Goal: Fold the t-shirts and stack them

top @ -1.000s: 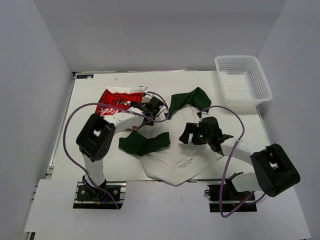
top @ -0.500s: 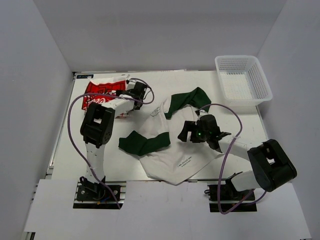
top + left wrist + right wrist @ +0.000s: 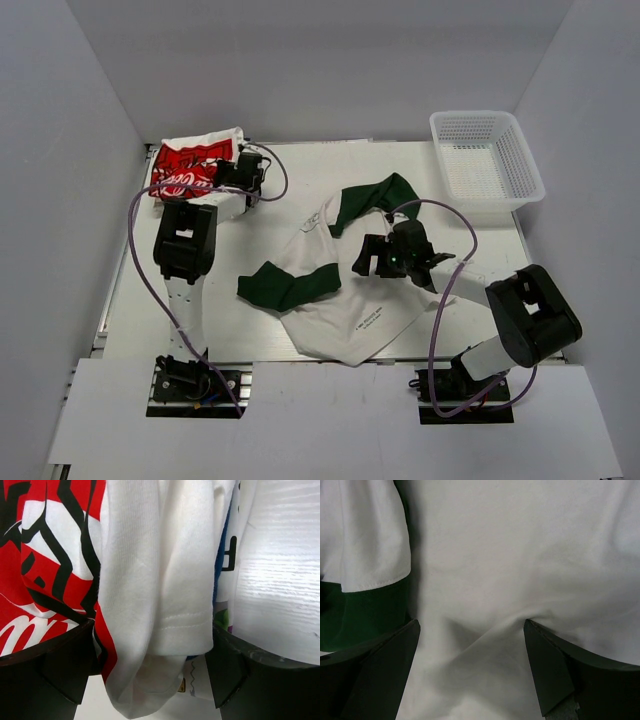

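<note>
Now the stack of folded shirts (image 3: 195,165) sits at the far left corner of the table (image 3: 240,332), its top shirt white with a bold red and black print. The left end effector (image 3: 150,635) is at the stack's right edge. In the left wrist view its two dark fingers (image 3: 55,670) stand wide apart, and white folded layers fill the gap from one to the other. They are not clamping the cloth, only straddling it.

The white shirt with dark green sleeves (image 3: 340,310) lies crumpled and unfolded near the middle of the table. One sleeve reaches toward the far side, the other lies to the left, and small dark print shows near the hem. The right end effector (image 3: 470,625) hovers close over the white body of this shirt with its jaws spread wide, gripping nothing. A crease in the cloth lies between them.

A white mesh basket (image 3: 480,114) stands at the far right corner, close beside the far sleeve of the green-sleeved shirt.
</note>
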Robot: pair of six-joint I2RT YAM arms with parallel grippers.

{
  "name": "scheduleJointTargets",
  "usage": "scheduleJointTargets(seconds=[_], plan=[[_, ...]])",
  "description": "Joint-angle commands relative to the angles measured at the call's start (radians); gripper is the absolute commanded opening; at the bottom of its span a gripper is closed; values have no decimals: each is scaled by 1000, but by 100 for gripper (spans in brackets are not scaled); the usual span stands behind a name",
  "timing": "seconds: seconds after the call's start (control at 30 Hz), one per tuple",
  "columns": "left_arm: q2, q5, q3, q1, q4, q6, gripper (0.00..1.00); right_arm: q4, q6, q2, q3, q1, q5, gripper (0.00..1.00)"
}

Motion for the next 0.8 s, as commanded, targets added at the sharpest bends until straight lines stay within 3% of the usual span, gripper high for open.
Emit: scheduleJointTargets(seconds=[0.0, 0.13, 0.3, 0.5, 0.67, 0.77], plan=[[28, 131, 32, 51, 42, 87, 92, -82, -16, 35, 13, 6, 24, 90], [-42, 117, 124, 51, -62, 38, 100, -79, -12, 26, 2, 7, 30, 90], [-248, 132, 178, 51, -193, -74, 100, -89, -12, 32, 7, 7, 23, 90], [-539, 198, -127, 88, -159, -299, 100, -76, -16, 26, 11, 4, -7, 90], [-573, 331, -216, 163, -302, -535, 100, -74, -27, 40, 34, 1, -92, 90], [-552, 390, -251, 224, -302, -594, 100, -53, -24, 41, 36, 1, -123, 90]])
